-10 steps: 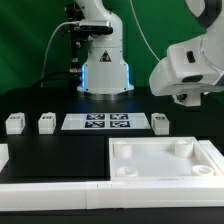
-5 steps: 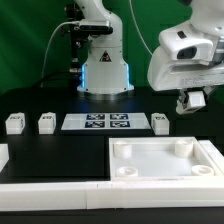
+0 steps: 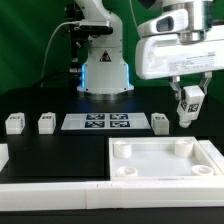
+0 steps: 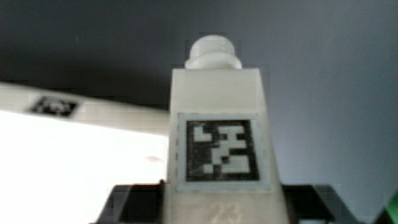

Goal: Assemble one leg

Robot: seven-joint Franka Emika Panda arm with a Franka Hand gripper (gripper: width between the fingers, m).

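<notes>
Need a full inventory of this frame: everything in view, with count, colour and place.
held leg: 1, white, tagged, hanging upright in the gripper above the table, exterior view's right
loose legs: 3, white, on the table; two at the exterior view's left of the marker board, one at its right
marker board: 1, white, four tags, mid-table
square top: 1, white, round corner sockets, near right
rails: several, white, along the near edge and at both sides
table: 1, black
arm base: 1, white, behind the marker board
gripper: 1, shut on the held leg
</notes>
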